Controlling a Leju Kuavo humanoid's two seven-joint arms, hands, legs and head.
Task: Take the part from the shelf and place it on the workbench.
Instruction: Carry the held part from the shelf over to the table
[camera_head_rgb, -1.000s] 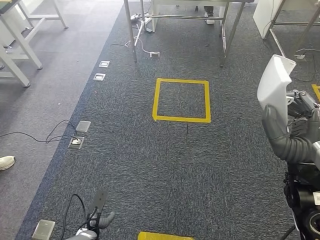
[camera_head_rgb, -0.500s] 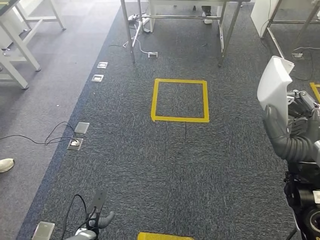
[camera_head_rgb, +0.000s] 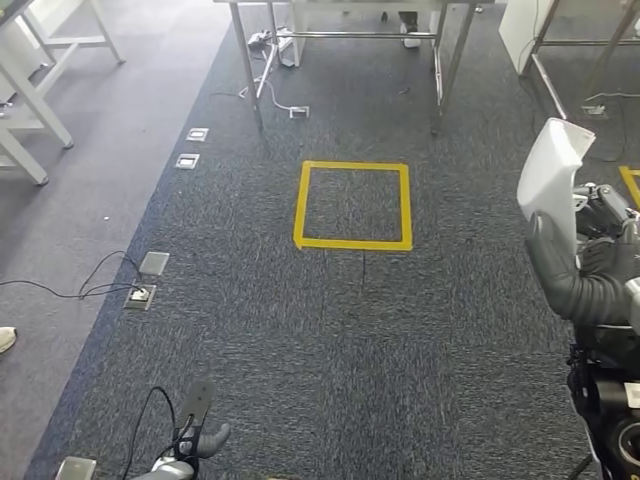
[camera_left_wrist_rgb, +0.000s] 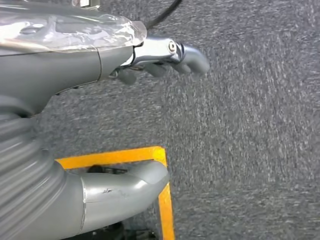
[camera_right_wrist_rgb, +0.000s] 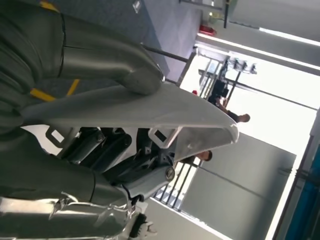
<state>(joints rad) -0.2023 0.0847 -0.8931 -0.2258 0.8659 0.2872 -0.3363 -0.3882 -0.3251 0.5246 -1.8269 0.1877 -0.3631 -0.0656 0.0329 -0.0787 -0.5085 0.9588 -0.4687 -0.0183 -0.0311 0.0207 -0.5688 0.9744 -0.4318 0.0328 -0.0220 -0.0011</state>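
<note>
While my right hand (camera_head_rgb: 585, 265) clasps the white part (camera_head_rgb: 551, 175) upright at the frame's right edge and my left hand (camera_head_rgb: 198, 437) hangs spread, holding nothing, I judge it light, stiff, slippery plastic, best gripped low.

left robot hand (camera_left_wrist_rgb: 166, 55): hanging low, empty, fingers apart | right robot hand (camera_head_rgb: 585, 265): raised, gripping
</note>
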